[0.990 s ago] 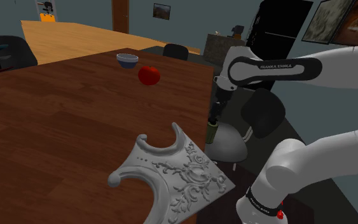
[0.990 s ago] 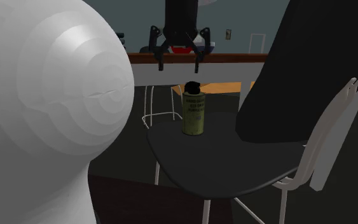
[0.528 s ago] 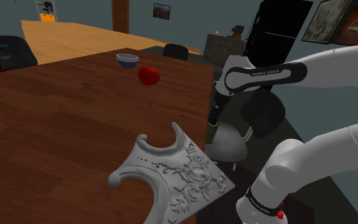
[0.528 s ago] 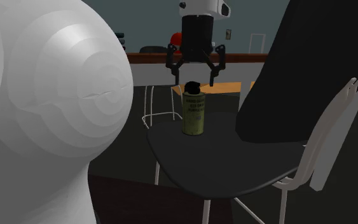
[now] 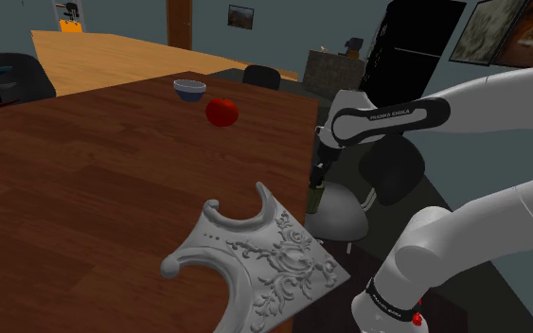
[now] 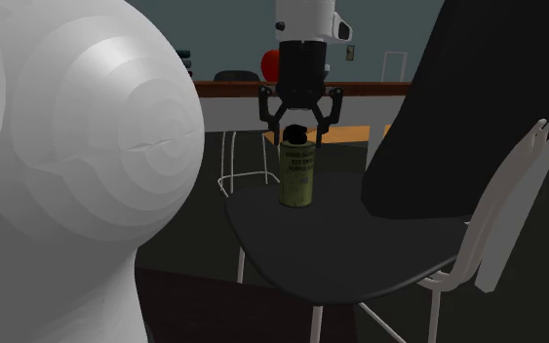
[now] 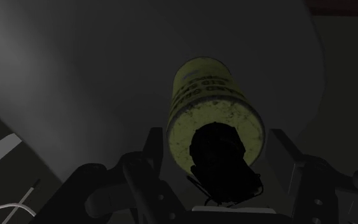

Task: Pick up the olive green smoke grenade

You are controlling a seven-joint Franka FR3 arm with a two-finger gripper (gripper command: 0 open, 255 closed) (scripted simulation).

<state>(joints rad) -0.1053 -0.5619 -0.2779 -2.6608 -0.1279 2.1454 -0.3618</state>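
Shoulder view: the olive green can (image 5: pixel 315 200) stands upright on the grey chair seat (image 5: pixel 342 221), and the black gripper (image 5: pixel 317 181) hangs straight above that seat, right over the can's top. A brown table (image 5: pixel 113 170) runs alongside the seat, with a red apple (image 5: pixel 222 112) well away from the seat across the tabletop.

Second exterior view: the can (image 6: pixel 298 177) sits on the far part of the chair seat (image 6: pixel 360 248). The gripper (image 6: pixel 300 128) points down at the seat with its fingers (image 6: pixel 271 120) spread wide. They straddle only the black cap (image 6: pixel 295 133) on the can and touch neither the cap nor the body. Nothing is held.

Wrist view: looking down at the chair seat (image 7: pixel 75 76), the can (image 7: pixel 212 105) lies between the two fingers (image 7: pixel 154 147), with a gap on each side.

Judging from this, the main risk is closing too high above the seat. The fingers would catch the narrow cap instead of the round body, and the can could twist out or tip. A descent that drifts sideways could land a fingertip on the can's rim and knock the can over, and it might then roll off the seat.
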